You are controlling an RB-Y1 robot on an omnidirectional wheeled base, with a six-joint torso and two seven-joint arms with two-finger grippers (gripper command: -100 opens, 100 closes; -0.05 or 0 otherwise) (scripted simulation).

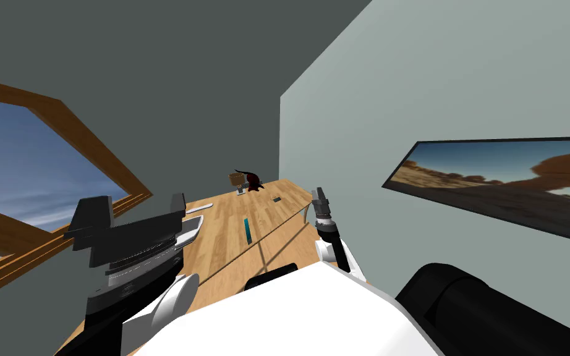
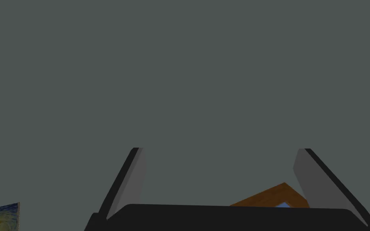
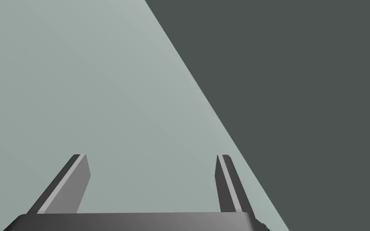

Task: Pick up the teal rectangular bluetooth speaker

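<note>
The speaker [image 1: 247, 230] is a thin teal bar lying flat on the wooden table [image 1: 228, 253], about midway along the top and nearer its right edge than its left. Its long side runs roughly along the table's length. Nothing touches it and the wood around it is bare.

The left gripper [image 2: 220, 149] is raised over the table's near left part, close under the head camera, with its dark box large in the head view. Its two fingers stand wide apart with nothing between them. It is well apart from the speaker, which lies farther along the table and to its right.

The right gripper [image 3: 152, 155] is held upright just off the table's right edge, a little beyond the speaker and to its right. Its fingers are spread too and hold nothing. It touches neither the speaker nor the table.

At the far end of the table stands a small brown basket [image 1: 236, 178] with a dark red thing [image 1: 253, 180] just beside it. A small dark item [image 1: 276, 199] lies between them and the speaker, near the right edge. A thin white strip [image 1: 195, 210] lies near the left edge, just past the left gripper.

A window [image 1: 24, 179] with a wooden frame is on the left wall, and a desert picture [image 1: 512, 185] hangs on the right wall
</note>
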